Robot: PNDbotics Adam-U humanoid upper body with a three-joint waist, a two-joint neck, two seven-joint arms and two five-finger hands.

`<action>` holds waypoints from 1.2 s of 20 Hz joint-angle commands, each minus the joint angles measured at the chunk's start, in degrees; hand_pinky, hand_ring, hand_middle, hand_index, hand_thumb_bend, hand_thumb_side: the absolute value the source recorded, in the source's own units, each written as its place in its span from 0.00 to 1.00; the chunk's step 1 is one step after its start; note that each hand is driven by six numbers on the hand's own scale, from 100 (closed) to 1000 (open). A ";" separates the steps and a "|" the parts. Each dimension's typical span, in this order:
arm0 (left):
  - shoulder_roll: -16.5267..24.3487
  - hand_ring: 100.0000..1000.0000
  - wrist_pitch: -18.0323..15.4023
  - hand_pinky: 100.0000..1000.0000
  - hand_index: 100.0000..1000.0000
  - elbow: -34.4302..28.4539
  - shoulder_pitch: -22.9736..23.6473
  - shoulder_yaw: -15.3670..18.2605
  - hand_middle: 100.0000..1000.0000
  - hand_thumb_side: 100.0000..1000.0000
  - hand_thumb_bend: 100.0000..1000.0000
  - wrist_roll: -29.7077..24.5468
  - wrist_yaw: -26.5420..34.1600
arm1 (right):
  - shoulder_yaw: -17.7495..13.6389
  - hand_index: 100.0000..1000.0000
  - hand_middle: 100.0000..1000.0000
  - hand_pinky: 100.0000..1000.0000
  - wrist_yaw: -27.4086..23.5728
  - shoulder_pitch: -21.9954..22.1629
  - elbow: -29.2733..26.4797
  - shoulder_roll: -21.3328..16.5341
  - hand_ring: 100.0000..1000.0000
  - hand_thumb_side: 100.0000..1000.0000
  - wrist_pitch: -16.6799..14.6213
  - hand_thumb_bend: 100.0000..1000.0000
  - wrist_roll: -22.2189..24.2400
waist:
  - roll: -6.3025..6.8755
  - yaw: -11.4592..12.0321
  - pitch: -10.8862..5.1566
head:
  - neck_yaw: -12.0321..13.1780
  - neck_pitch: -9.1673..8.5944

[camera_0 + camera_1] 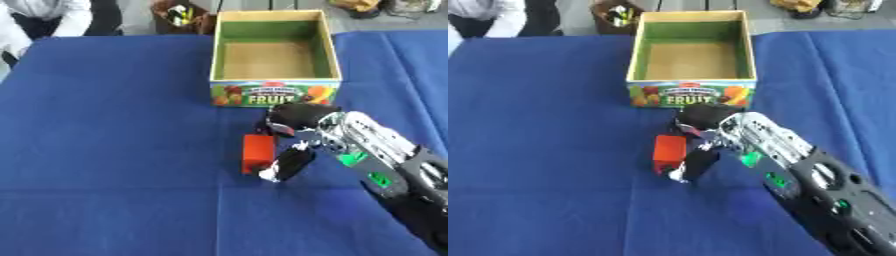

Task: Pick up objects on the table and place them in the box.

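A small orange-red block [257,151] lies on the blue tablecloth, a little in front of the box. My right hand [302,122] comes in from the lower right and sits against the block's right side. Its dark curled fingers [278,120] are at the block's far end and its thumb [286,166] is at the near end, so the block is pinched between them. The block looks to be still resting on the cloth. The cardboard box [274,93] with a "FRUIT" label stands just beyond, open at the top, with a bare brown floor inside. My left hand shows in no view.
The blue cloth [114,150] covers the whole table. Beyond the far edge stand a dark basket [181,16] with items in it and a person in white [35,20] at the upper left, away from the task things.
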 commanded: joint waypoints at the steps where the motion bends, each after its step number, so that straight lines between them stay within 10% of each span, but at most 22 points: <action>1: 1.17 0.72 0.02 0.32 0.68 -0.85 -0.48 0.06 0.61 1.00 0.00 -0.05 0.03 | -1.61 0.46 0.28 0.64 -1.68 -1.22 -3.22 -0.92 0.63 0.46 1.22 0.00 -1.18 | 0.04 -0.12 -1.12 | 0.20 -0.30; 14: 1.47 0.72 0.24 0.32 0.68 -0.85 -0.03 0.20 0.61 1.00 0.00 0.10 -0.11 | -10.34 0.42 0.23 0.64 -8.92 -9.36 -14.61 -5.12 0.61 0.50 7.38 0.00 -3.43 | 0.00 -0.24 -1.80 | 0.19 0.43; 24: 1.62 0.72 0.33 0.32 0.68 -0.85 0.01 -0.05 0.61 1.00 0.00 -0.01 -0.04 | -12.22 0.42 0.22 0.57 -6.20 -17.49 -4.04 -3.64 0.58 0.50 10.32 0.00 -8.80 | -0.08 0.92 -1.34 | -1.15 -0.07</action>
